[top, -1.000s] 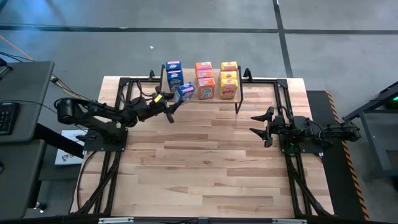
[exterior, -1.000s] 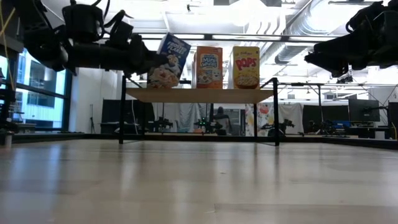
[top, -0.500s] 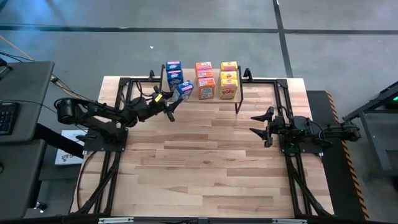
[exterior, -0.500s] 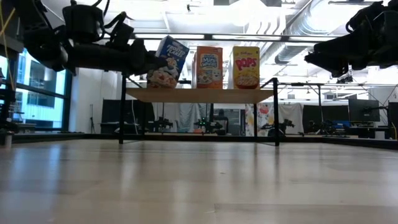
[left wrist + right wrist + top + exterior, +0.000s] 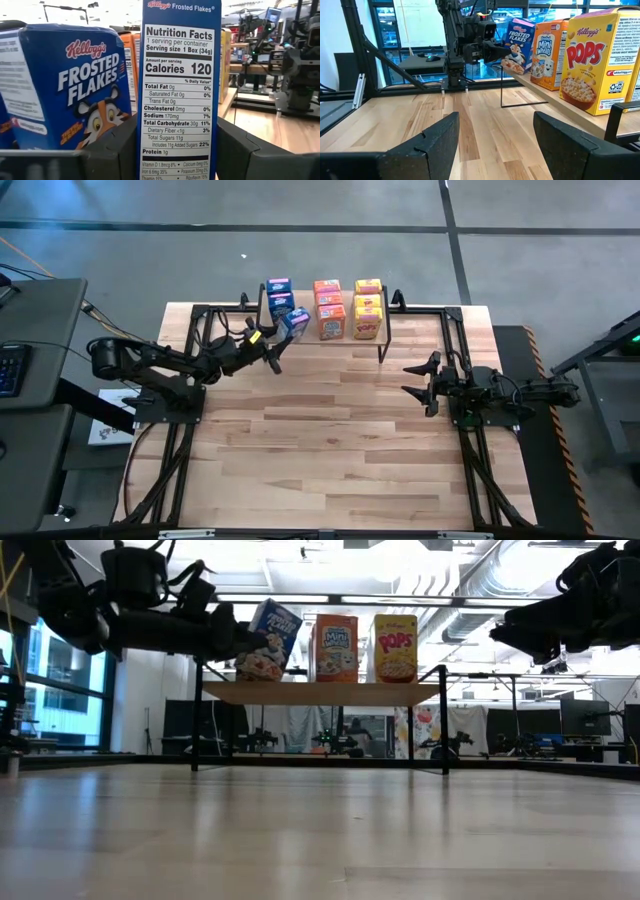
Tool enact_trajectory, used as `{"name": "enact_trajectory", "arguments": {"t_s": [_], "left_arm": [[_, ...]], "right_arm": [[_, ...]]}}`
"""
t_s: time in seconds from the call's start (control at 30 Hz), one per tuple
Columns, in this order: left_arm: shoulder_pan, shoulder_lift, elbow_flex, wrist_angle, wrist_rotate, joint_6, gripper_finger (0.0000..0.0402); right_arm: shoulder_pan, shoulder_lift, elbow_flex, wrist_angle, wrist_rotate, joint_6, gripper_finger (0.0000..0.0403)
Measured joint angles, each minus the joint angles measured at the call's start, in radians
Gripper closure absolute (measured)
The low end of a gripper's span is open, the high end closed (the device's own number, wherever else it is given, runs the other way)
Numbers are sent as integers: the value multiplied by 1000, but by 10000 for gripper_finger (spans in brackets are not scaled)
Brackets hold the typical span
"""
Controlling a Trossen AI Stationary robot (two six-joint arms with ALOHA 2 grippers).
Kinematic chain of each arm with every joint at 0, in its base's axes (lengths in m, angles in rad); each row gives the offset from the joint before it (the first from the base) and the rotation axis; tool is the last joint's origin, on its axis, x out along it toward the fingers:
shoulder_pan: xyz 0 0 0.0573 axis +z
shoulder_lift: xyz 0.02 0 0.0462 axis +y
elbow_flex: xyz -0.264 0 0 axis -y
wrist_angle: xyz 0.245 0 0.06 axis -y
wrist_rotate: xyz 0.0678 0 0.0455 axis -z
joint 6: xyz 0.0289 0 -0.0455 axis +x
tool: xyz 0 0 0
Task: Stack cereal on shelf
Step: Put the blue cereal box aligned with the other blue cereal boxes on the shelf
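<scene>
Evidently light, stiff cardboard: left gripper [image 5: 278, 346] clamps the tilted blue cereal box [image 5: 268, 639] by its broad faces over the shelf [image 5: 320, 692]; right gripper [image 5: 418, 383] waits, spread wide.

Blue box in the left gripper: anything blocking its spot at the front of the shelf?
Nothing visible does. The left gripper holds the blue box tilted at the shelf front edge, another blue box just behind it.

My table [image 5: 330, 430] was a big top made of light wood strips. The shelf [image 5: 385, 345] stood right on it, at the far edge, on thin dark legs. In front of the shelf the wood was bare. My two arm stands sat on the table too, well apart, one to each side of the shelf.
</scene>
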Motion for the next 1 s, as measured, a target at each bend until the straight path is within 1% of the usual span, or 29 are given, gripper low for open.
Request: {"name": "enact_trajectory", "arguments": {"t_s": [0.13, 0.33, 0.67, 0.87, 1.0], "left_arm": [[0, -1, 1, -10, -18, -4, 201], [0, -1, 1, -15, -20, -2, 181], [0, 0, 0, -18, -25, 13, 178], [-10, 0, 0, -18, -79, 7, 178], [-16, 0, 0, -15, -82, -1, 178]], "right_arm": [[0, 0, 0, 0, 0, 0, 155], [0, 0, 0, 0, 0, 0, 155], [0, 0, 0, 0, 0, 0, 155], [0, 0, 0, 0, 0, 0, 155], [0, 0, 0, 0, 0, 0, 155]]}}
